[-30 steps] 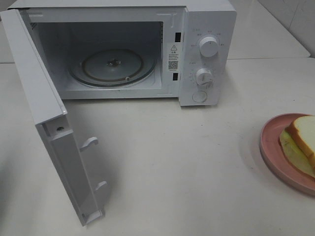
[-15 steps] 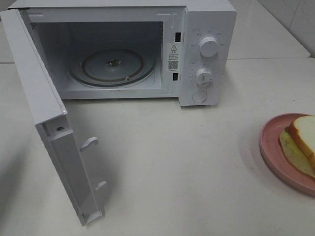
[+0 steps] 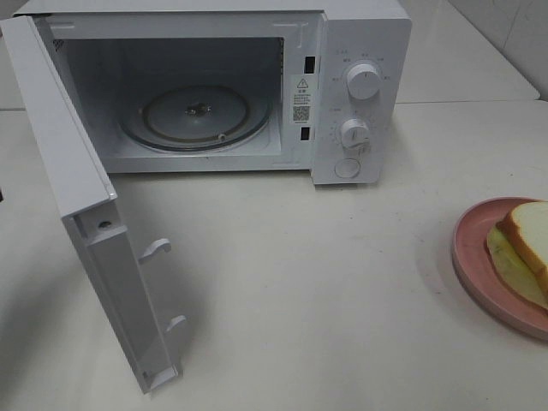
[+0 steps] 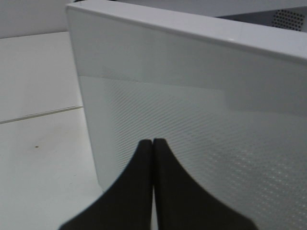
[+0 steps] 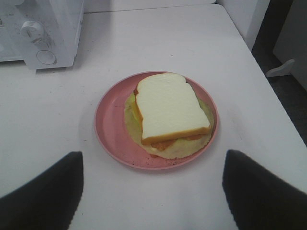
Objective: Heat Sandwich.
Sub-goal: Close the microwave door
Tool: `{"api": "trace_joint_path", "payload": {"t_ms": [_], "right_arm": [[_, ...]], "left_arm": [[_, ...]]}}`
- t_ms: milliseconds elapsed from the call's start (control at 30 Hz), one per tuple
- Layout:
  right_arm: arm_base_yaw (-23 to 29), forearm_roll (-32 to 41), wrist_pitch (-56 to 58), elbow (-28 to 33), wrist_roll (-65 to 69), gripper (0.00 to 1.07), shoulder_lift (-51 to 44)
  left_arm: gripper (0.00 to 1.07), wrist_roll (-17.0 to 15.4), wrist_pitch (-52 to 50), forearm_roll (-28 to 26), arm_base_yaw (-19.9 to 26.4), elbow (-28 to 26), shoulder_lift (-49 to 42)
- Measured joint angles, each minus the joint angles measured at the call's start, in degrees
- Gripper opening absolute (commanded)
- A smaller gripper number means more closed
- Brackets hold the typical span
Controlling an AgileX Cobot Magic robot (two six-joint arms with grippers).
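From above, the microwave (image 3: 214, 90) stands with its door (image 3: 94, 231) swung wide; the sandwich (image 3: 522, 248) lies on a plate (image 3: 473, 257) at the right. The left gripper (image 4: 153, 143) (fingers pressed together, empty) faces the door (image 4: 192, 120). The right gripper (image 5: 153, 191) hovers wide apart above the sandwich (image 5: 168, 108), holding nothing.

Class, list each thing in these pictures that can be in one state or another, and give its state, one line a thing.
microwave door: swung wide open.
glass turntable: bare, nothing on it.
sandwich: lying on the plate, outside the microwave.
pink plate: on the table, carrying the sandwich.
left gripper: shut, holding nothing, facing the door.
right gripper: open, above the plate.
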Motion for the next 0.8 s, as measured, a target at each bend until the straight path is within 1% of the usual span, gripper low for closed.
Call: {"api": "trace_joint_path", "payload": {"t_ms": [100, 133, 200, 233, 300, 333, 367, 400, 433, 467, 533, 567, 600, 633, 700, 733, 767, 800], "right_arm": [[0.0, 0.0, 0.0, 0.0, 0.0, 0.76, 0.0], [0.0, 0.0, 0.0, 0.0, 0.0, 0.76, 0.0], [0.0, 0.0, 0.0, 0.0, 0.0, 0.76, 0.0], [0.0, 0.0, 0.0, 0.0, 0.0, 0.76, 0.0], [0.0, 0.0, 0.0, 0.0, 0.0, 0.76, 0.0], [0.0, 0.0, 0.0, 0.0, 0.0, 0.76, 0.0], [0.0, 0.0, 0.0, 0.0, 0.0, 0.76, 0.0], [0.0, 0.0, 0.0, 0.0, 0.0, 0.76, 0.0], [0.0, 0.0, 0.0, 0.0, 0.0, 0.76, 0.0], [0.0, 0.0, 0.0, 0.0, 0.0, 0.76, 0.0], [0.0, 0.0, 0.0, 0.0, 0.0, 0.76, 0.0], [0.0, 0.0, 0.0, 0.0, 0.0, 0.76, 0.0], [0.0, 0.0, 0.0, 0.0, 0.0, 0.76, 0.0], [0.0, 0.0, 0.0, 0.0, 0.0, 0.76, 0.0], [0.0, 0.0, 0.0, 0.0, 0.0, 0.76, 0.0], [0.0, 0.0, 0.0, 0.0, 0.0, 0.76, 0.0], [0.0, 0.0, 0.0, 0.0, 0.0, 0.76, 0.0], [0.0, 0.0, 0.0, 0.0, 0.0, 0.76, 0.0]], "left_arm": [[0.0, 0.4, 0.0, -0.11, -2.18, -0.97, 1.6], [0.0, 0.8, -0.06, -0.69, -3.32, -1.32, 2.41], [0.0, 2.81, -0.17, -3.78, -6.53, -2.18, 4.58], [0.0, 2.81, -0.17, -3.78, -6.53, -2.18, 4.58], [0.0, 4.07, -0.17, -7.51, -8.54, -2.58, 5.9], [0.0, 5.39, -0.17, -11.17, -10.94, -3.21, 7.28], [0.0, 6.13, -0.17, -13.18, -12.26, -3.84, 7.96], [0.0, 6.13, -0.17, -13.18, -12.26, -3.84, 7.96], [0.0, 6.76, -0.17, -14.84, -13.58, -4.35, 8.71], [0.0, 8.42, -0.17, -17.65, -16.04, -5.5, 9.91], [0.0, 9.68, -0.17, -20.28, -18.45, -6.82, 11.23], [0.0, 9.68, -0.17, -20.28, -18.45, -6.82, 11.23], [0.0, 10.26, -0.17, -21.37, -19.48, -7.45, 11.86], [0.0, 11.23, -0.17, -24.18, -21.94, -9.05, 13.29], [0.0, 12.15, -0.17, -26.93, -24.06, -10.66, 14.84], [0.0, 12.15, -0.17, -26.93, -24.06, -10.66, 14.84], [0.0, 12.55, -0.17, -28.42, -25.04, -11.52, 15.58], [0.0, 13.58, -0.17, -31.05, -26.64, -13.12, 16.9]]}}
